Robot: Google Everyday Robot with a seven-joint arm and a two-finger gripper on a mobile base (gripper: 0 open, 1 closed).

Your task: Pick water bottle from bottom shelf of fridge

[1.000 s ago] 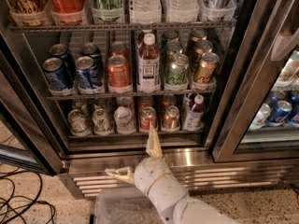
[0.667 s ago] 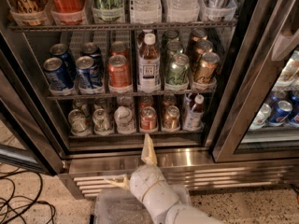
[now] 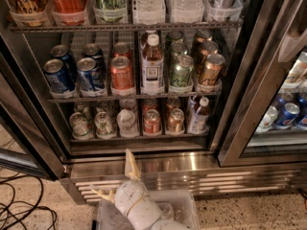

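The fridge (image 3: 192,166) stands open in front of me. On its bottom shelf (image 3: 139,138) the small clear water bottle (image 3: 127,121) with a white cap stands in the third lane from the left, among cans. A white-capped bottle of reddish drink (image 3: 198,115) stands at the shelf's right end. My gripper (image 3: 117,178) is open and empty, low in front of the steel base, below the shelf and just left of the water bottle's lane. One pale finger (image 3: 130,164) points up at the base, and the other (image 3: 101,194) sticks out to the left.
The rack above holds blue, orange and green cans and a tall amber tea bottle (image 3: 152,61). A clear plastic bin (image 3: 180,210) sits on the floor under my arm. Cables (image 3: 19,202) lie at left. The glass door (image 3: 19,147) hangs open at left. A second cooler (image 3: 288,114) stands at right.
My gripper has moved down and to the left, a little away from the bottom shelf. It stays open and empty. Nothing on the shelves has moved.
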